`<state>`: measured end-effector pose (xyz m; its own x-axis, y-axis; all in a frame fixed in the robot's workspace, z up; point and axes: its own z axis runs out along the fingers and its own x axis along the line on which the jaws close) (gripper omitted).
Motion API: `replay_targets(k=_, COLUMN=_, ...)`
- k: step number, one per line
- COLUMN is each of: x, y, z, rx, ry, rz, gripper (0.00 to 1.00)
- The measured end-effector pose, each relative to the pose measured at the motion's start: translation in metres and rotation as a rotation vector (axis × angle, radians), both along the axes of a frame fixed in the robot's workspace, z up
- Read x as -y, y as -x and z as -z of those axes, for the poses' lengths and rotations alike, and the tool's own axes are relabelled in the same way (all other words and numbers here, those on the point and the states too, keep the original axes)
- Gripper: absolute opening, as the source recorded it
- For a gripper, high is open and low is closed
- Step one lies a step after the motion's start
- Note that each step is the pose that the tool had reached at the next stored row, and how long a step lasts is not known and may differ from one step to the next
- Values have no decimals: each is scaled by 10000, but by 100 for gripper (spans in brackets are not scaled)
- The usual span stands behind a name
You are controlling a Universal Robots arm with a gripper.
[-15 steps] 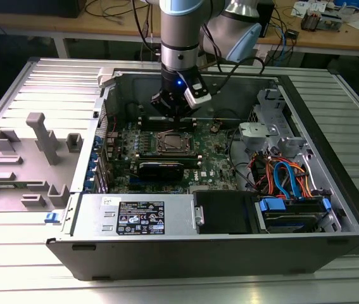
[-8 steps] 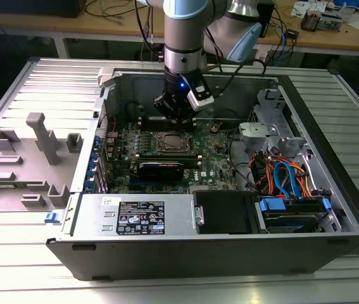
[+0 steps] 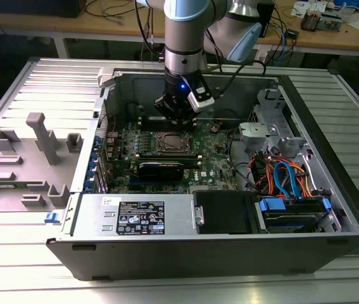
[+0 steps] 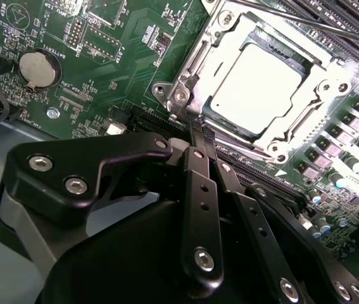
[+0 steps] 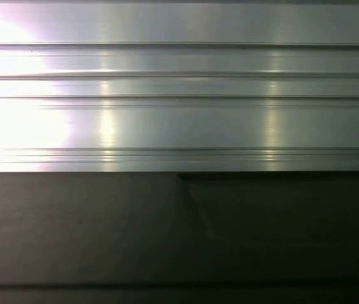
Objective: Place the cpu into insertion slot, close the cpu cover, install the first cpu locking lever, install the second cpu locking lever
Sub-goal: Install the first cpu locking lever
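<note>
The dull silver-grey square cpu (image 4: pixel 264 81) is seated in the black-rimmed insertion slot (image 4: pixel 220 123), framed by the shiny metal cpu cover (image 4: pixel 195 60). The black gripper (image 4: pixel 199 130) fingers (image 4: pixel 195 155) are pressed together, tips just beside the cover's edge.

Glare whitens the cpu (image 4: pixel 263 81); bright sheen streaks the ribbed metal (image 5: pixel 179 95)

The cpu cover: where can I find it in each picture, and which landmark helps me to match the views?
Exterior view: the cpu cover lies on the motherboard's middle, just below the gripper.
Second wrist view: it frames the cpu, beyond the fingertips.
First wrist view: not there; ribbed metal.
Shared landmark: the gripper.
</note>
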<state>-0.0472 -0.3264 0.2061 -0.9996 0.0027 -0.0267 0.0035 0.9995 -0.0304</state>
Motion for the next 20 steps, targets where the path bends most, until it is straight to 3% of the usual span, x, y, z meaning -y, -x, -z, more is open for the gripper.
replay_targets(k=20, x=2, y=-10, z=-3, rx=0, ry=2, rz=128, gripper=11)
